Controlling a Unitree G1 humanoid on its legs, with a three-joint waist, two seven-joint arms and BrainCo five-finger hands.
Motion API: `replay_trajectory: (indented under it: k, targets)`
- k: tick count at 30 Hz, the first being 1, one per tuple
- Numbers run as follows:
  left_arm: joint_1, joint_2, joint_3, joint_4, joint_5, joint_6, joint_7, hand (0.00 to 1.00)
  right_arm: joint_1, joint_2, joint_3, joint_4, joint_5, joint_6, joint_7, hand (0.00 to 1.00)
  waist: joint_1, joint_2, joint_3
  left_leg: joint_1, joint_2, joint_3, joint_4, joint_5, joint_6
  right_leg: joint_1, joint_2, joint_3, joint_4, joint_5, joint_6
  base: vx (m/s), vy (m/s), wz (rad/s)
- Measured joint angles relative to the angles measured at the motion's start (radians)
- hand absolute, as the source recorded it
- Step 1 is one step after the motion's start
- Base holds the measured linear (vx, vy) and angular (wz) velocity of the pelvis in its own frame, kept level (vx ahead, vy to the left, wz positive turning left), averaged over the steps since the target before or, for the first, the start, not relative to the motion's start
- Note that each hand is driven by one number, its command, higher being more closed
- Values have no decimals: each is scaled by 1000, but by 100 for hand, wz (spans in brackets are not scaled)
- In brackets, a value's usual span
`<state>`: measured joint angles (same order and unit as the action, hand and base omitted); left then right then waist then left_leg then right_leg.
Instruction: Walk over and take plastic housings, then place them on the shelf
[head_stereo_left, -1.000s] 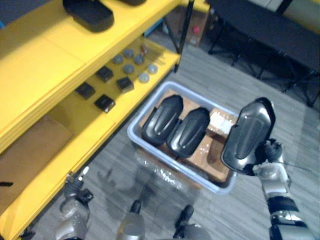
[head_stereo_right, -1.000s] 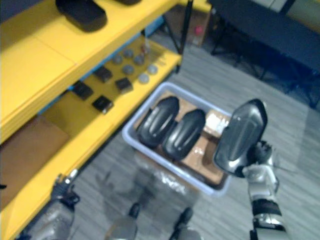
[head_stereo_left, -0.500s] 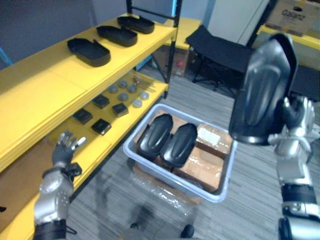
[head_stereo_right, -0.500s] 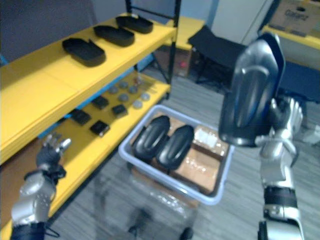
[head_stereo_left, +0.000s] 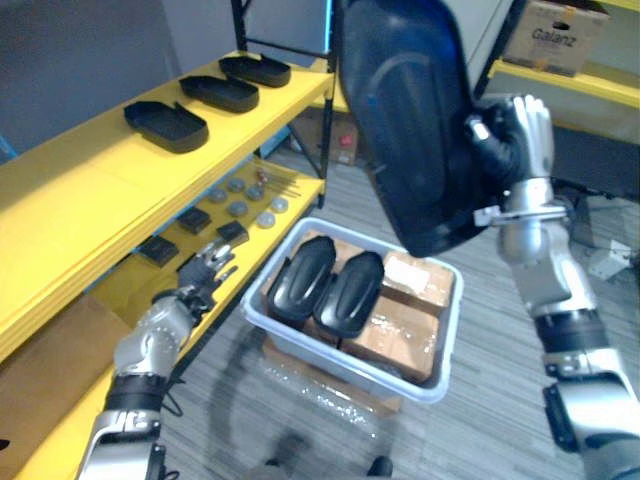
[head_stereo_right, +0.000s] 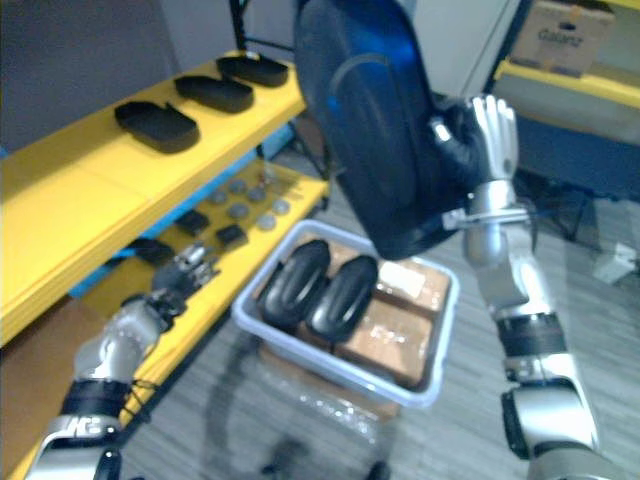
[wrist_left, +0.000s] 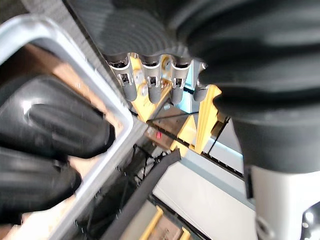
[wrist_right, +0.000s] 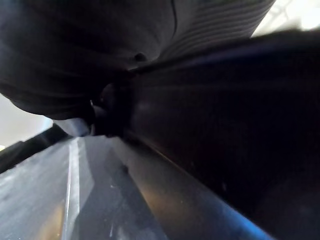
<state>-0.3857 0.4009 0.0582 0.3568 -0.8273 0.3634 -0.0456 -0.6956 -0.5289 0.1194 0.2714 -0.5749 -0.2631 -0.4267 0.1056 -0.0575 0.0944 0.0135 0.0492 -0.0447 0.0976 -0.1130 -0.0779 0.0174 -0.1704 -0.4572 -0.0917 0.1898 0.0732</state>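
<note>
Now my right hand (head_stereo_left: 518, 135) has swung the plastic housing (head_stereo_left: 405, 120) from the right edge of the frame up to the upper centre, above the grey bin (head_stereo_left: 450, 340). My fingers are clamped round its right edge, so the shell stands upright just left of them. My left hand (head_stereo_left: 205, 270), fingers loosely apart, has risen beside the yellow shelf (head_stereo_left: 90, 190), centre left. Two more housings (head_stereo_left: 305, 275) lie side by side in the bin.
</note>
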Motion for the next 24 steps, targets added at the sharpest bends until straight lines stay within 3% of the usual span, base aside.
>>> replay_trajectory:
  k: [6, 9, 10, 13, 24]
  targets:
    - [0, -57, -33, 4, 12, -131, 66, 0, -13, 65, 21, 20, 11, -7, -31, 100, 3, 4, -2, -5, 8, -3, 2, 3, -5, -1, 4, -8, 0, -7, -8, -20, -1, 0]
    - [0, -104, -44, -12, 82, -191, 76, 0, 0, 91, 26, 30, 11, 2, -31, 100, 4, 17, -9, -10, 12, -10, 2, 4, -7, -2, 13, -13, 0, -9, -11, 7, -29, 7]
    - [0, -110, -114, -110, 137, -234, 79, 0, 29, 115, 71, 104, 24, 39, -31, 100, 4, 29, -17, -14, 11, -21, 1, 5, -9, -1, 13, -24, 0, -8, -11, 27, -19, 15]
    - [0, -113, -121, -133, 136, -252, 73, 0, 42, 142, 81, 137, 34, 73, -31, 100, 5, 29, -17, -15, 11, -25, 1, 5, -9, 0, 13, -28, 0, -8, -10, 10, -8, 6]
    - [-10, -114, -181, -296, 168, -306, 65, 0, 41, 208, 130, 184, 93, 85, -79, 100, 22, 29, -17, -18, 11, -30, 11, 5, -9, 5, 13, -33, 0, -8, -10, 0, 0, 0]
